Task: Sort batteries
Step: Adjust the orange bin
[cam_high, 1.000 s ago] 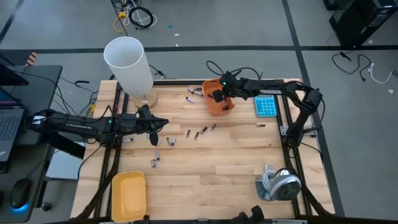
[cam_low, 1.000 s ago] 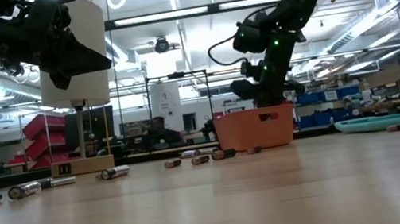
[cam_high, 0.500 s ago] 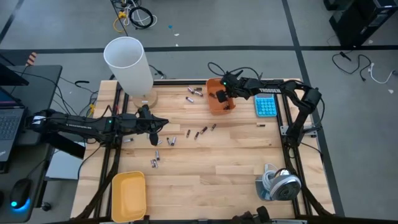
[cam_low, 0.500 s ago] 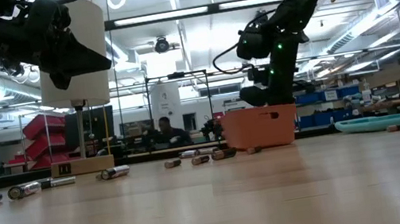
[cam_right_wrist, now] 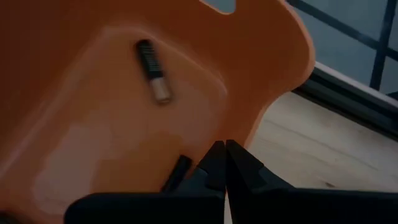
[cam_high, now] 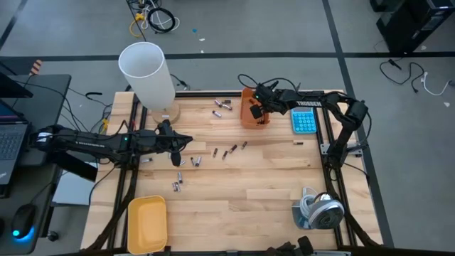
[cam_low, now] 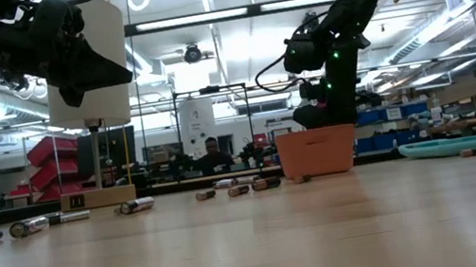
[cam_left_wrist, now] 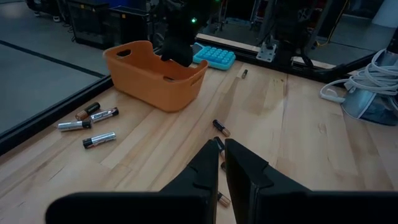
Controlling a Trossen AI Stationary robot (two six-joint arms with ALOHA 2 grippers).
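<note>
Small cylindrical batteries lie loose on the wooden table: a few at the far edge [cam_high: 222, 105], a few in the middle [cam_high: 229, 151] and some nearer [cam_high: 178, 186]. An orange bin [cam_high: 247, 114] stands at the far right with a battery [cam_right_wrist: 152, 70] on its floor. My right gripper [cam_high: 257, 110] reaches down into the bin, shut. My left gripper [cam_high: 176, 153] hovers above the table's left middle, fingers together, nothing seen between them [cam_left_wrist: 222, 146]. My right gripper has its shut fingertips [cam_right_wrist: 214, 152] against the inside of the orange bin, up near the rim. It comes slanting down from the table's right side. The bin's base stays on the table.
A tall white cylinder [cam_high: 147, 71] on a small wooden base stands at the far left. A yellow tray [cam_high: 147, 224] sits at the near left corner. A blue calculator [cam_high: 304, 122] lies right of the bin, and a coiled cable bundle [cam_high: 320, 211] at the near right.
My right gripper has tipped further downward inside the orange bin while staying shut. The bin has turned about and shifted a little toward the table's right edge, so it shows narrower in the high and low views. The battery inside went with it.
</note>
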